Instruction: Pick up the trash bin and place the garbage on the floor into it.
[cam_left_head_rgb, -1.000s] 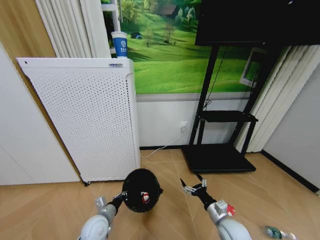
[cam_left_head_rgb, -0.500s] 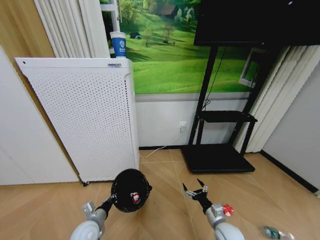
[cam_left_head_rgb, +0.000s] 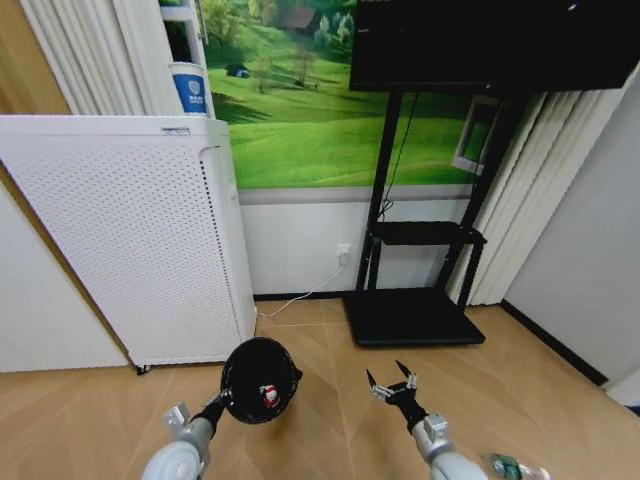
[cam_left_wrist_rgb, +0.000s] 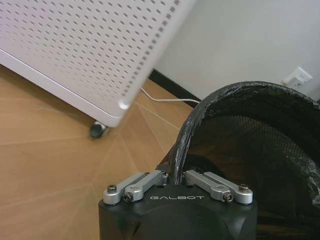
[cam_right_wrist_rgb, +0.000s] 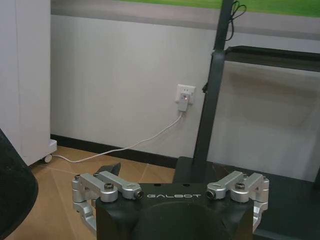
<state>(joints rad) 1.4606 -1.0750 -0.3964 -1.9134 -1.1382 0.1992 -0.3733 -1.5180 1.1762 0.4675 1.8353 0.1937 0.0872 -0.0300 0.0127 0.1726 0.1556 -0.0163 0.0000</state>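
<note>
My left gripper (cam_left_head_rgb: 222, 403) is shut on the rim of the black mesh trash bin (cam_left_head_rgb: 260, 378) and holds it tilted above the wooden floor, its mouth facing me. A red-and-white scrap (cam_left_head_rgb: 268, 395) lies inside the bin. In the left wrist view the gripper (cam_left_wrist_rgb: 175, 176) pinches the bag-lined rim of the bin (cam_left_wrist_rgb: 250, 135). My right gripper (cam_left_head_rgb: 392, 384) hangs open and holds nothing, to the right of the bin; its own view shows the gripper (cam_right_wrist_rgb: 172, 172) spread wide. A small clear bottle with a green label (cam_left_head_rgb: 510, 467) lies on the floor at the lower right.
A tall white perforated appliance (cam_left_head_rgb: 120, 240) stands against the wall on the left, a blue-and-white cup (cam_left_head_rgb: 189, 90) behind its top. A black TV stand (cam_left_head_rgb: 415, 315) occupies the floor ahead on the right, with a white cable (cam_right_wrist_rgb: 145, 142) running to a wall socket.
The whole picture has slid left, so the camera has turned right. My left arm has drawn the bin slightly left and the right gripper sits a little lower; both keep their states.
</note>
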